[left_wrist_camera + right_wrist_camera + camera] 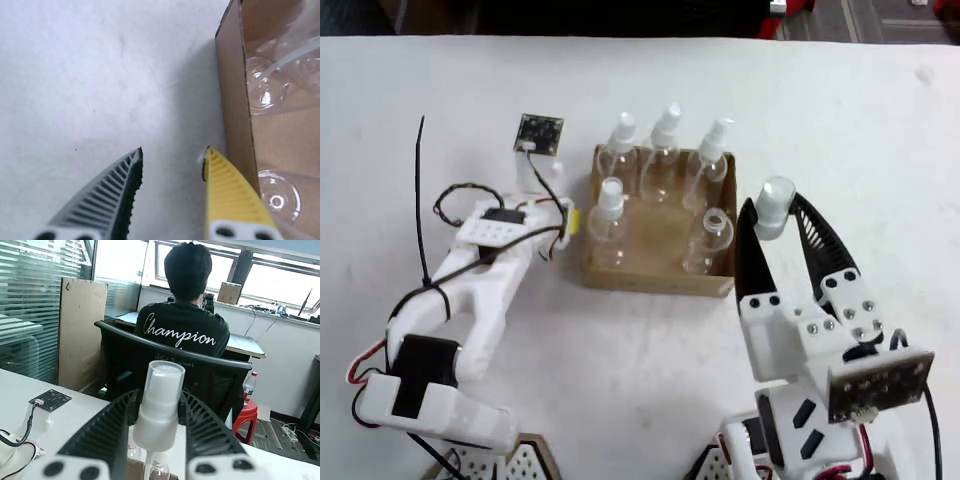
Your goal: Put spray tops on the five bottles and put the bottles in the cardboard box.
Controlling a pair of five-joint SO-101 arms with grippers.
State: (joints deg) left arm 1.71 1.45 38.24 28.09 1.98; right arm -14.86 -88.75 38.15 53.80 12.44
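- The right gripper [770, 215] is clamped on the last spray top [159, 405]. If the top sits tilted in that hold, its tube could miss the neck.
- Just beyond, the uncapped bottle [710, 238] stands in the near right corner of the cardboard box [655, 275]. It looks light, so a sideways push could tip it onto the capped bottles [666, 150].
- The right arm stretches forward, its fingers pointing away past the box's right wall.
- Farther off, the left gripper [173, 150] points down just beside the box's left wall, jaws apart and empty. Nothing braces the box, so it might slide.
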